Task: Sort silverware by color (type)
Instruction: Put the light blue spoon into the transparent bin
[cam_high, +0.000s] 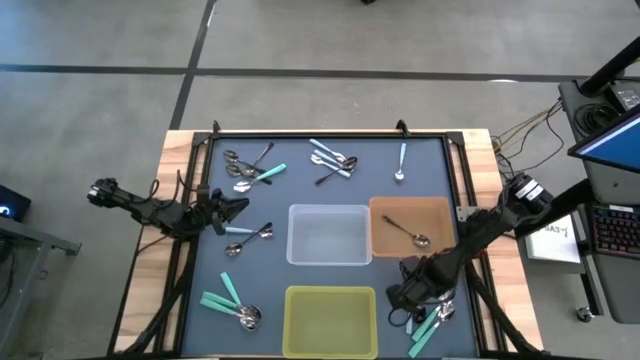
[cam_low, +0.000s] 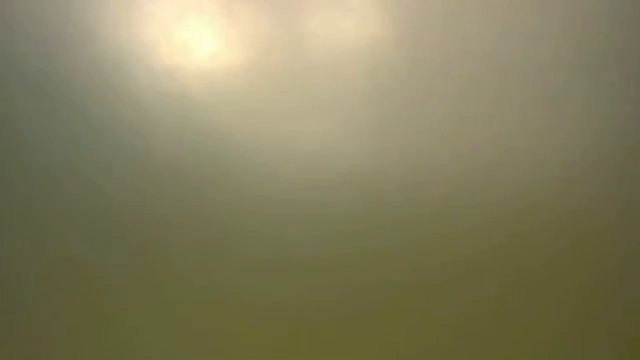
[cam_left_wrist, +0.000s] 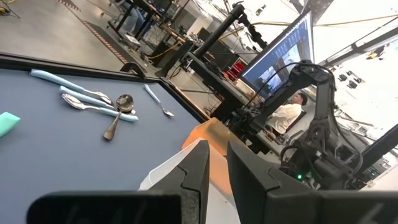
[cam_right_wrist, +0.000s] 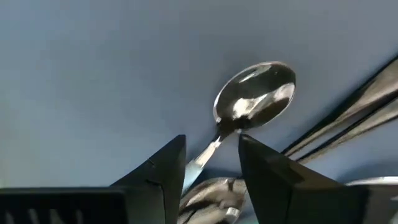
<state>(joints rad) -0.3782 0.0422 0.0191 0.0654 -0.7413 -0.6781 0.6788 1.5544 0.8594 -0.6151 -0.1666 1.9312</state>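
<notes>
A dark blue worktop carries three bins in its middle and near half — a clear bin, a brown bin holding one dark-handled spoon, and a yellow-green bin at the near edge. The silverware lies scattered in clusters: toward the far-left corner, along the far edge, in the near-left corner and the near-right corner. Over that last pile the right gripper hangs low, fingers spread, straddling the thin neck of a spoon with a shiny bowl. Such spoons look light, rigid and slick; the neck or handle seems the surer hold, though neighbouring handles crowd close. The left gripper waits by the left edge — fingers slightly parted, empty.
</notes>
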